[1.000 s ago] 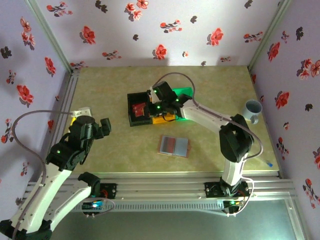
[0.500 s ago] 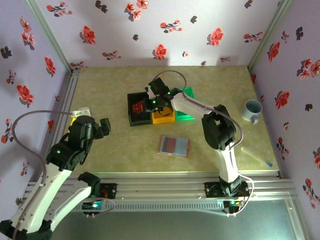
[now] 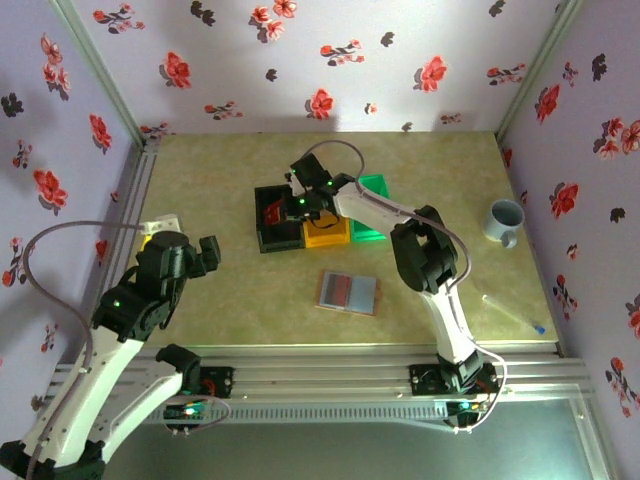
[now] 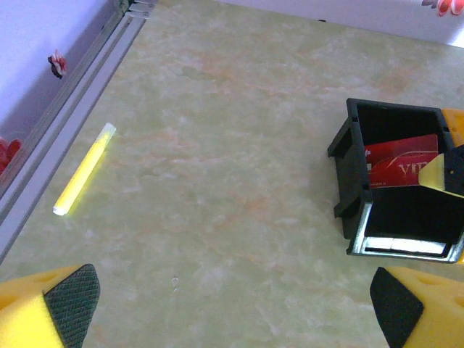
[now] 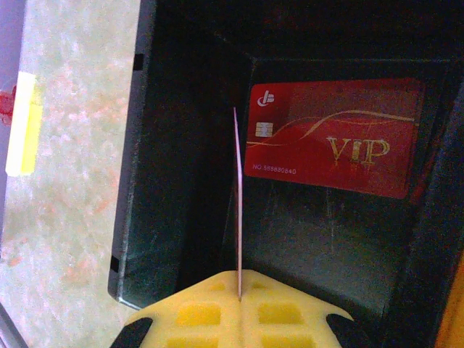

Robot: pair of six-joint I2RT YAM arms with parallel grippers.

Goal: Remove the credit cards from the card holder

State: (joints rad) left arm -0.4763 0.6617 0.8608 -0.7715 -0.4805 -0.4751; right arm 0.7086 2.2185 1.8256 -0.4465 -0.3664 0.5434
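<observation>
Over the black bin [image 3: 265, 240] mid-frame, my right tool [image 5: 239, 301] pinches what seems a card [image 5: 237, 203], to drop it; left tool [image 4: 232, 297] gapes.

Our left arm [image 3: 110, 330] is folded up on its own side. Our left gripper [image 3: 208, 252] is wide open with nothing in it (its two yellow fingers [image 4: 43, 312] sit far apart). Our right arm [image 3: 425, 255] reaches far forward and across to the left. Our right gripper [image 3: 297, 203] points down, squeezed tight on a thin card [image 5: 237, 203].
</observation>
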